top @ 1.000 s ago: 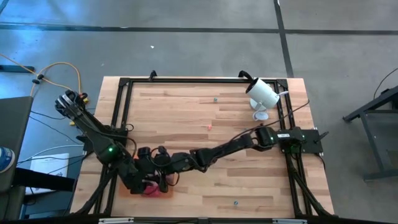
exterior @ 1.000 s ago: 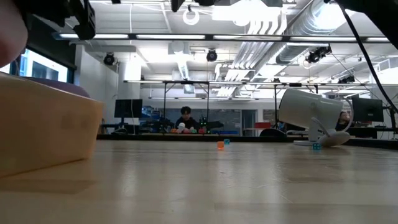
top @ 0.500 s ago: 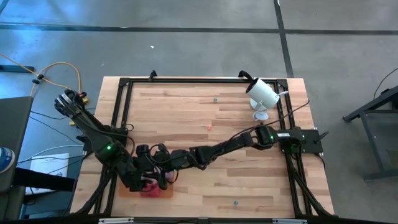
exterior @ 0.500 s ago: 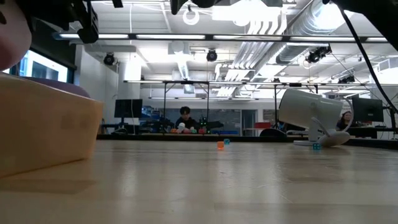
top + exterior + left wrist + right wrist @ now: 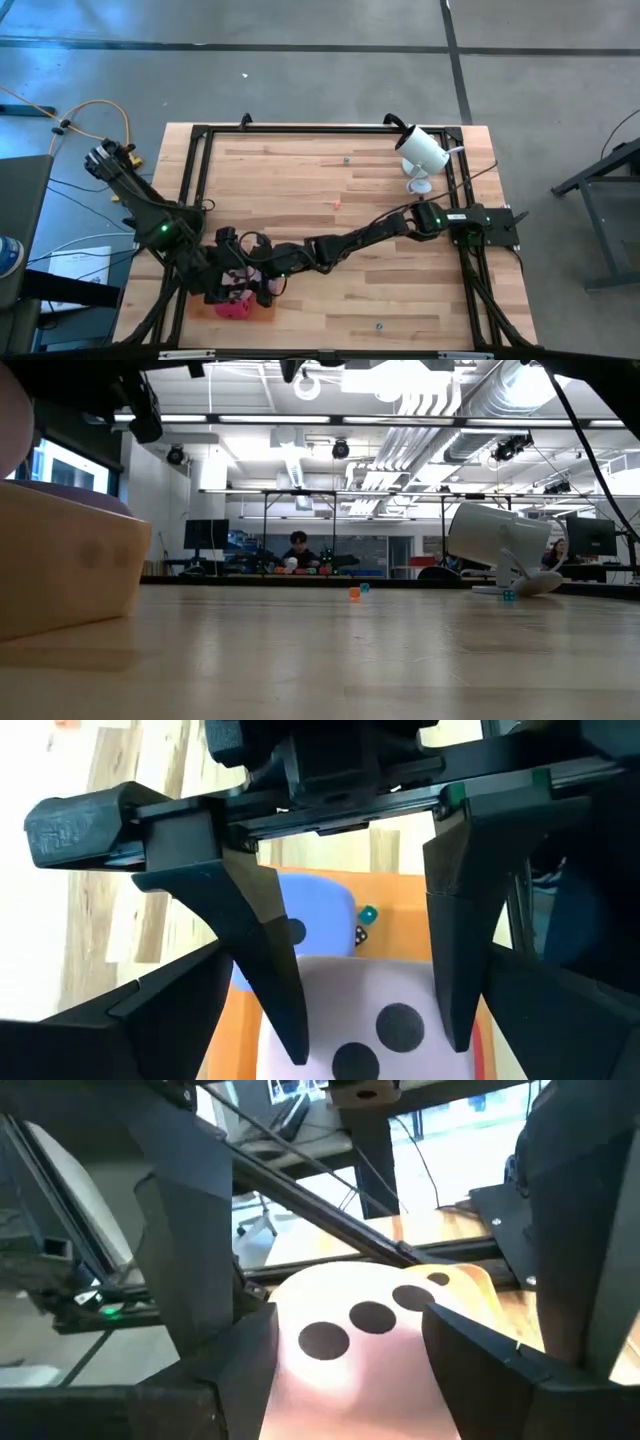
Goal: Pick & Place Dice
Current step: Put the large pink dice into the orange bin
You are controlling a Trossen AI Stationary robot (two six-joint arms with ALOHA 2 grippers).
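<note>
Looks like a lab: exposed ceiling ducts, strip lights, monitors, concrete floor.

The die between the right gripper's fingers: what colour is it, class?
Light pink die with dark pips, clearest in the right wrist view.

high view: looks straight down from well above, taking in the whole surface, both arms and the floor around.
low view: sits at surface height, facing level across the wood into the room; the orange tray stands at its left edge.
left wrist view: rides the left arm, very close, facing past its wide-set jaws onto the light pink die between them and the purple die just beyond.
right wrist view: rides the right arm, very close, looking past its jaws, which hold the pale die.
shared: both wrist views see the light pink die; the high and low views share the white camera.
</note>
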